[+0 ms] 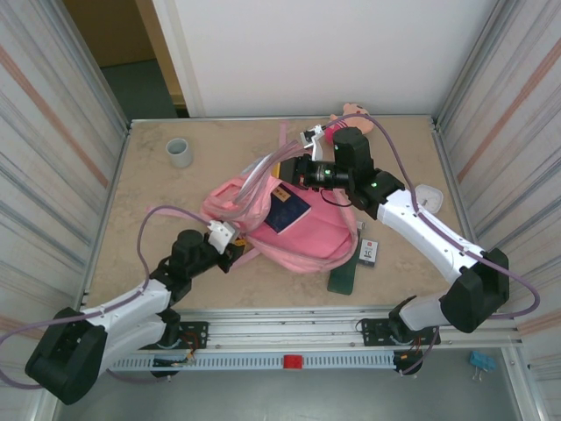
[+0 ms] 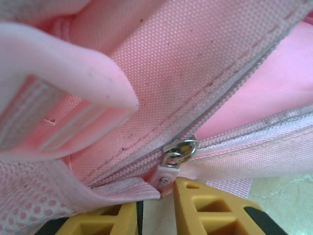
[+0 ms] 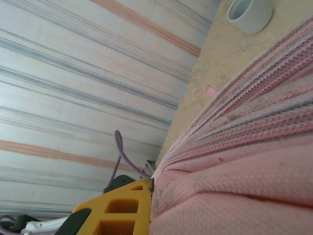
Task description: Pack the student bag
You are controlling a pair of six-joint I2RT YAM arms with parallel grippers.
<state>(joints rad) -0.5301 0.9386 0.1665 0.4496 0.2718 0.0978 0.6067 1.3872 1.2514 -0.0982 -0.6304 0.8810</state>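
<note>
On table (image 1: 158, 202), student bag (image 1: 302, 237), right end effector (image 1: 289, 171) pinching it, left end effector (image 2: 149, 200) unclear

Plush doll (image 1: 354, 109) half behind right arm (image 1: 421, 224)

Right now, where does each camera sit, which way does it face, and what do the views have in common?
Top external: above and behind the arms, looking down on the table; both arms show, left gripper and right gripper at the student bag.
Left wrist: close against the bag, facing its zipper pull; its yellow fingers show at the bottom.
Right wrist: high beside the bag's fabric, facing the striped wall and cup; one yellow finger shows.
Shared: bag in all three; cup in top external and right wrist.
</note>
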